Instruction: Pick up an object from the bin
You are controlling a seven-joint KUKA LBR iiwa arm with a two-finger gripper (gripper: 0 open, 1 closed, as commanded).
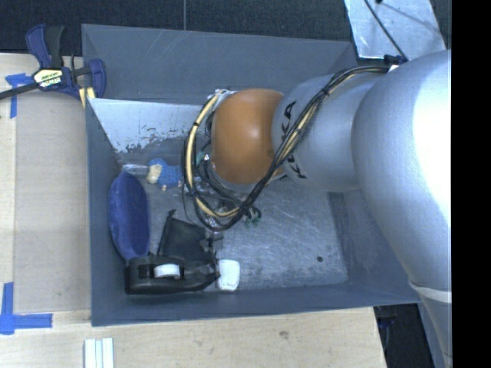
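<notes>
Grey scuffed metal makes up the bin [307, 236], whose right half of the floor lies bare under the arm [345, 136] reaching in from the right.

Nearest, against the near wall at the left, lies one black tape dispenser [165, 276] with a white roll in it. One small white block [229, 274] touches its right end. Just behind the dispenser, one flat black piece [180, 240] leans tilted, its lower edge against the dispenser.

Left of these, one blue oval pad [128, 215] lies along the left wall, close beside the black piece and the dispenser.

Farther back, near the scratched far wall, sits one small blue-and-tan thing [159, 172], too small to name.

The gripper [209, 232] hangs over the right edge of the flat black piece, in the left middle of the bin. One orange cover [242, 136] on the wrist and a loop of cables [201, 205] stand in the way, hiding most of it; whether it is open or closed, or has hold of anything, I cannot tell.
</notes>
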